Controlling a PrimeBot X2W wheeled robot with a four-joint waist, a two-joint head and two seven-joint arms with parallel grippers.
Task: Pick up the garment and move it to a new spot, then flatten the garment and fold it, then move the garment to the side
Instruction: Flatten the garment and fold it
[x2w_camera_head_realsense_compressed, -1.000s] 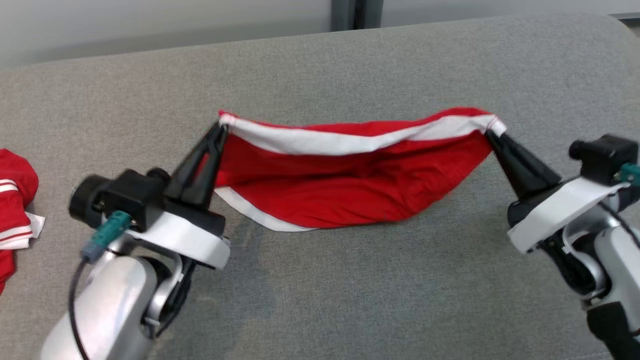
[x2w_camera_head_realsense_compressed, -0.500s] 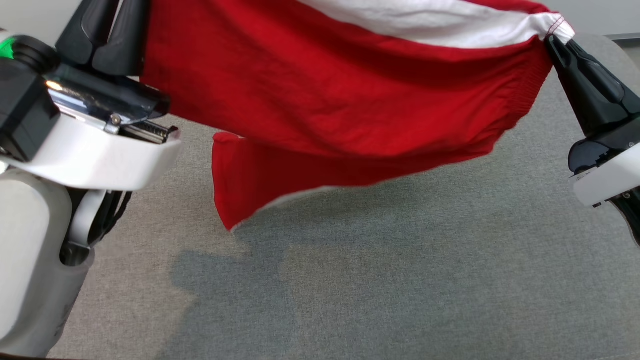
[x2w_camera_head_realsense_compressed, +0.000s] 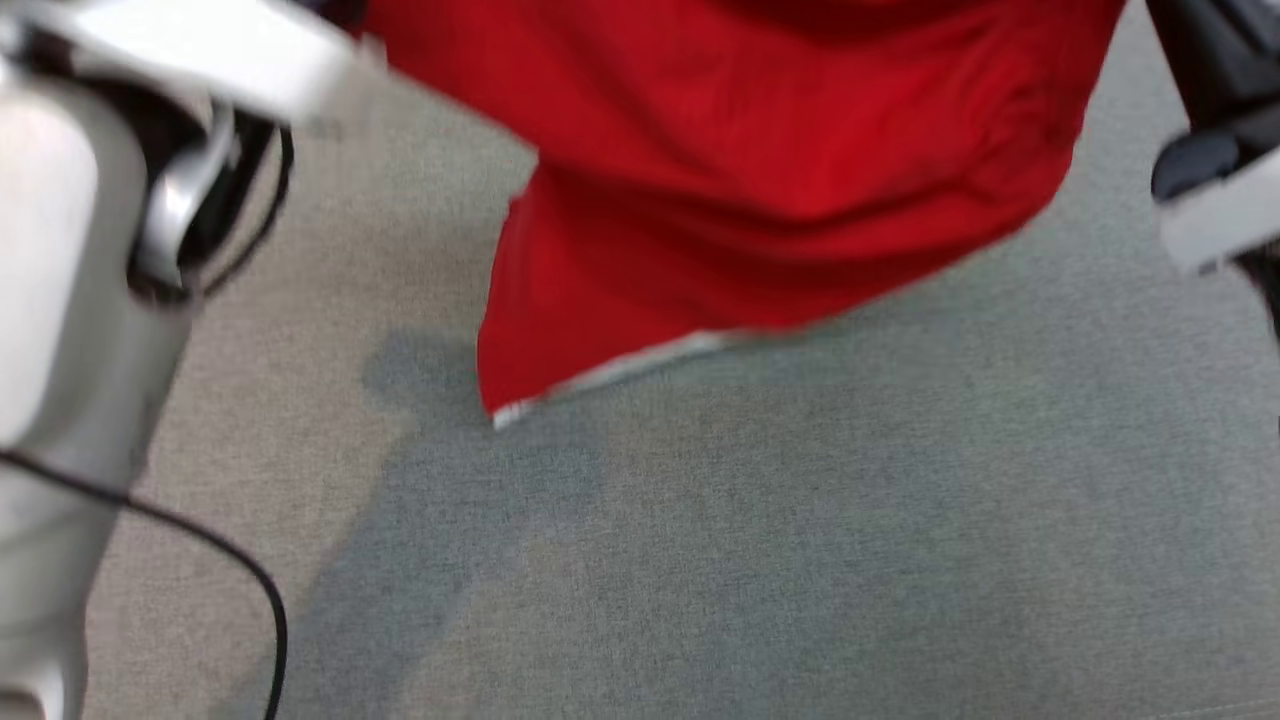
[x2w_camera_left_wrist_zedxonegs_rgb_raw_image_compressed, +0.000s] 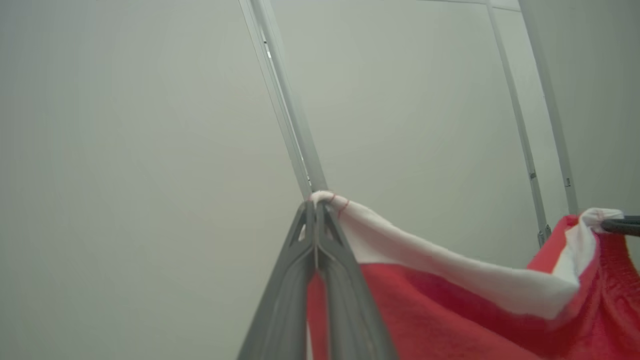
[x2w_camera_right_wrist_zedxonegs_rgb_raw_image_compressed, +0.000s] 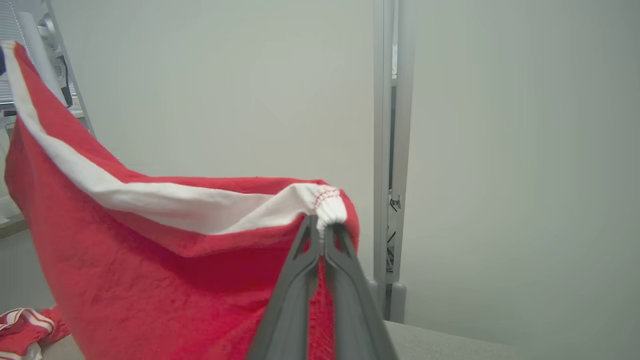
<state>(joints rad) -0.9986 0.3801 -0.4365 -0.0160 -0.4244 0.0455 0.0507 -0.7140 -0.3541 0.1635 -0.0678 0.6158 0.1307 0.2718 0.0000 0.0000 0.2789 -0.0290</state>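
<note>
The garment (x2w_camera_head_realsense_compressed: 760, 160) is red with a white band along its top edge and a white hem. It hangs in the air above the grey cushion surface (x2w_camera_head_realsense_compressed: 800, 560), its lowest corner (x2w_camera_head_realsense_compressed: 497, 412) dangling over it. My left gripper (x2w_camera_left_wrist_zedxonegs_rgb_raw_image_compressed: 316, 205) is shut on one white corner of the band. My right gripper (x2w_camera_right_wrist_zedxonegs_rgb_raw_image_compressed: 322, 225) is shut on the opposite corner, and the cloth (x2w_camera_right_wrist_zedxonegs_rgb_raw_image_compressed: 150, 280) sags between the two. In the left wrist view the right gripper's fingertip (x2w_camera_left_wrist_zedxonegs_rgb_raw_image_compressed: 620, 226) pokes in at the right edge. In the head view the fingertips are above the frame.
Another red and white piece of clothing (x2w_camera_right_wrist_zedxonegs_rgb_raw_image_compressed: 20, 330) lies on the surface at the lower left of the right wrist view. My pale left forearm (x2w_camera_head_realsense_compressed: 60, 260) with its cable fills the head view's left side. A pale wall with a metal post (x2w_camera_right_wrist_zedxonegs_rgb_raw_image_compressed: 392, 150) stands behind.
Both arms have raised the garment higher above the surface, where they already held it up a second ago. The grippers rose out of the head view's top, and that view has shifted.
</note>
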